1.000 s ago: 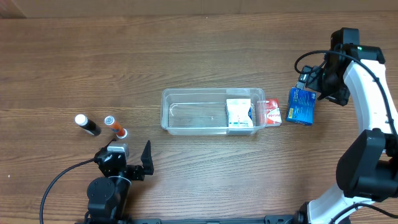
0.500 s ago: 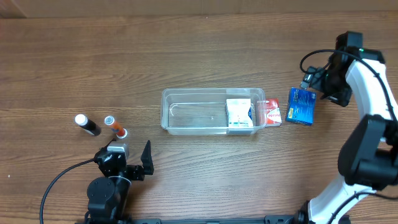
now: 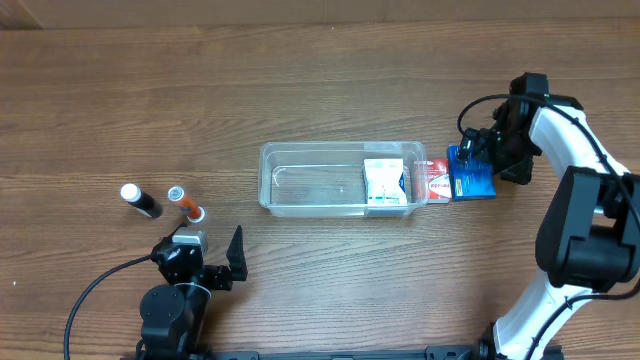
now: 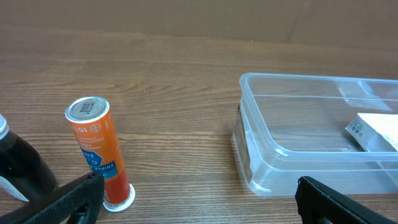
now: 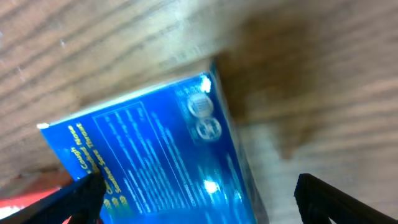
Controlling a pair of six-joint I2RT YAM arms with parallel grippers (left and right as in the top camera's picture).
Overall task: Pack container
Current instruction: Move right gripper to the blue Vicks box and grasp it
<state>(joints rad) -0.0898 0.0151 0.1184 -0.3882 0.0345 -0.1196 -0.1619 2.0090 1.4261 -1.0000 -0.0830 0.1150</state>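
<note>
The clear plastic container (image 3: pixel 310 147) lies at the table's middle with a white box (image 3: pixel 385 185) in its right end. A red-and-white box (image 3: pixel 433 180) lies against its right end, and a blue box (image 3: pixel 470 172) touches that one. My right gripper (image 3: pixel 487 150) is open just above the blue box (image 5: pixel 161 155), with its left finger over the box's left edge. My left gripper (image 3: pixel 215 262) is open and empty near the front edge; its view (image 4: pixel 199 199) shows the container (image 4: pixel 261 124) ahead to the right.
An orange tube (image 3: pixel 185 203) and a black bottle with a white cap (image 3: pixel 141 200) stand at the left, close in front of my left gripper. Both show in the left wrist view: the tube (image 4: pixel 98 152) and the bottle (image 4: pixel 18 171).
My right gripper has moved left and down over the blue box. The blue box has shifted left and now touches the red-and-white box. The left arm has not moved.
</note>
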